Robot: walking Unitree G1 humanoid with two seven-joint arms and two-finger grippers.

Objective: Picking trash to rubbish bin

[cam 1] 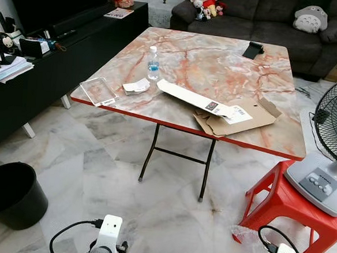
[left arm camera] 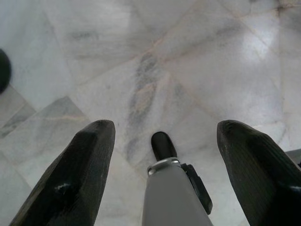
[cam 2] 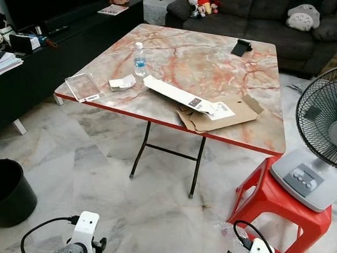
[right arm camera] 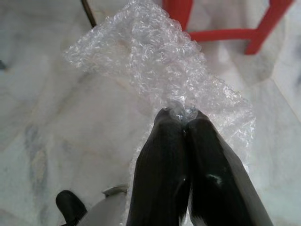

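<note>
Living room, pale marble floor point(cam 1: 97, 156); a marble-topped table point(cam 1: 219, 66) stands ahead, and the black rubbish bin point(cam 1: 10, 193) sits on the floor to my left. My right tool point(right arm camera: 182, 117) is clenched on a sheet of bubble wrap point(right arm camera: 155, 61), pinched at one edge, hanging low beside the red stool point(cam 1: 279, 204). My left tool point(left arm camera: 162, 141) is released, empty above the floor. Recommendation: keep the pinch firm, turn left, bring the sheet over the bin mouth before letting go.

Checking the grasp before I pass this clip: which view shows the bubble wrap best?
The right wrist view: the bubble wrap is pinched at the right gripper. The eye views catch a faint clear patch by the red stool.
</note>
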